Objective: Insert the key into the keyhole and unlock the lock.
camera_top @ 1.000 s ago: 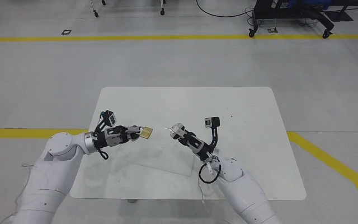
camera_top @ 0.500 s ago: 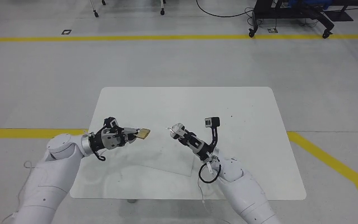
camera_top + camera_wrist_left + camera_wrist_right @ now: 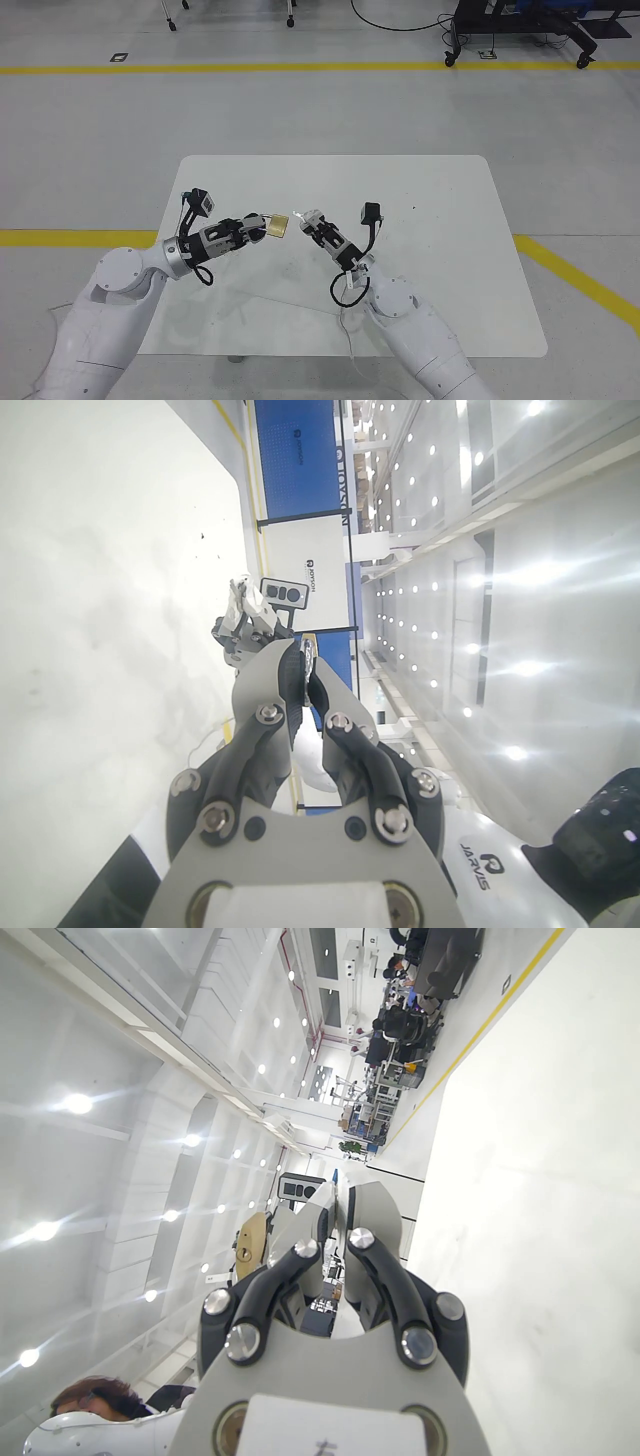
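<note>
Both arms have closed in over the last second. The left hand (image 3: 256, 228) has carried the lock (image 3: 279, 226) up and across toward the middle of the desk (image 3: 440, 190), and the right hand (image 3: 309, 222) has come over to meet it. The two were well apart before and are now just beside each other, with a small gap between them. For the task, I read this as the end of the approach and the start of lining up. The key (image 3: 342, 1200) is not yet in the keyhole (image 3: 243, 1254).

The left hand is clamped narrow on the lock's shackle and holds the brass body out beyond its fingertips, above the desk. In the right wrist view the keyhole faces roughly toward the right hand but sits off to one side of its line. The right hand is pinched almost closed on the key, which shows as a thin edge between the pads. I cannot tell for sure how much of its blade sticks out. Both forearms angle inward toward each other over the near half of the desk. My judgement is that the next move needs a fine sideways correction before any push.
</note>
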